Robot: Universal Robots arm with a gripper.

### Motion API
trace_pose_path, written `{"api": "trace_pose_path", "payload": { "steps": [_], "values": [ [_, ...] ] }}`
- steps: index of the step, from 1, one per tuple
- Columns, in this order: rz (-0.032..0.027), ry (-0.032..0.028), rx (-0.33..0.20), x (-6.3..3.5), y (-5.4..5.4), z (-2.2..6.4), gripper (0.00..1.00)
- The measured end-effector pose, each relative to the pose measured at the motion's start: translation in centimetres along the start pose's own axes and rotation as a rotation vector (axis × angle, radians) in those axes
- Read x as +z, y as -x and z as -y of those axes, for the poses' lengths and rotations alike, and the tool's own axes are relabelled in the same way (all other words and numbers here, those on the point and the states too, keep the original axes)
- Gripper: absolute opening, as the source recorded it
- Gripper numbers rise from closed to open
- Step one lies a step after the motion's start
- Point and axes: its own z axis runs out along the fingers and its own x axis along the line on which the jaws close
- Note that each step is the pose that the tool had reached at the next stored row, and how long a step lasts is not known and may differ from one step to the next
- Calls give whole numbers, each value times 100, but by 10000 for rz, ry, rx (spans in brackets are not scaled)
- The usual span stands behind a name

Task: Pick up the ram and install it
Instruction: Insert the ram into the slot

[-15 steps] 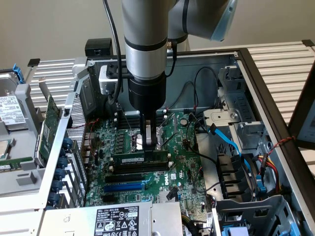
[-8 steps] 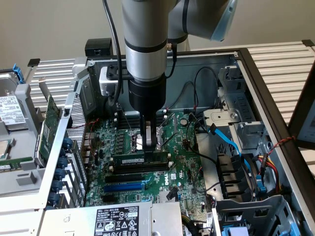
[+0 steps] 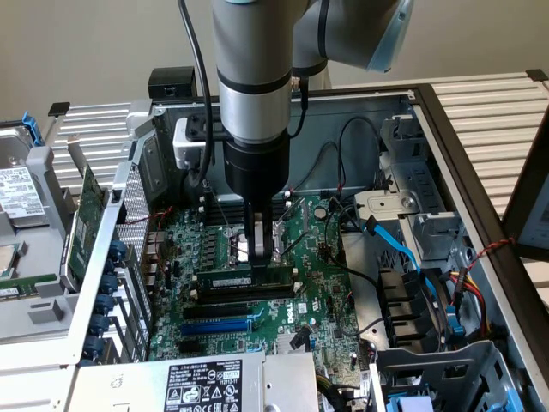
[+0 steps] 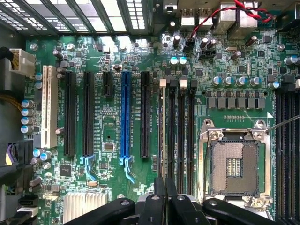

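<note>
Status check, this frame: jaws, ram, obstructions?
Gripper jaws shut, down at ram top edge. Ram upright in motherboard slot. Nothing blocking seen.

We find the motherboard [image 3: 322,283] lying flat in the open case [image 3: 360,103]. The ram [image 3: 244,280] stands on edge in a slot between the processor socket [image 4: 233,168], farther back, and the long slots [image 3: 225,309] nearer the camera. The gripper [image 3: 260,257] hangs directly above it, jaws on its upper edge. Cabled drive bays [image 3: 412,300] sit at the exterior view's right.
</note>
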Motion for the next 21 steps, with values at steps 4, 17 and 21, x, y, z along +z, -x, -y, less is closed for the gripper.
{"api": "trace_pose_path", "payload": {
  "steps": [4, 17, 21],
  "values": [
    [3, -7, 11, 2, 0, 1, 12],
    [16, -50, 34, 13, 0, -9, 12],
    [18, -51, 56, 16, -4, -10, 12]
  ]
}}
